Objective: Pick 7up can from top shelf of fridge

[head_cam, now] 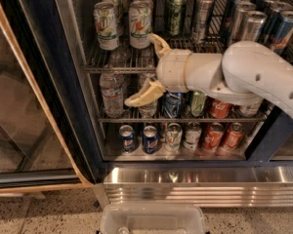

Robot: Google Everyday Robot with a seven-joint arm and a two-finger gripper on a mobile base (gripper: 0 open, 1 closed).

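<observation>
The gripper [139,68] hung empty before the fridge [195,186], its two fingers spread wide, presumably to straddle the 7up can [106,26], which stood front-left on the top shelf [105,68] beside a similar white can [140,22]

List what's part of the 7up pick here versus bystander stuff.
Job: 7up can; top shelf; fridge; claw, open, spanning the top shelf's front edge, right of the 7up can.
Bystanders: white can with orange-red patch; water bottle; Pepsi cans; Coca-Cola cans; plastic bin.
</observation>
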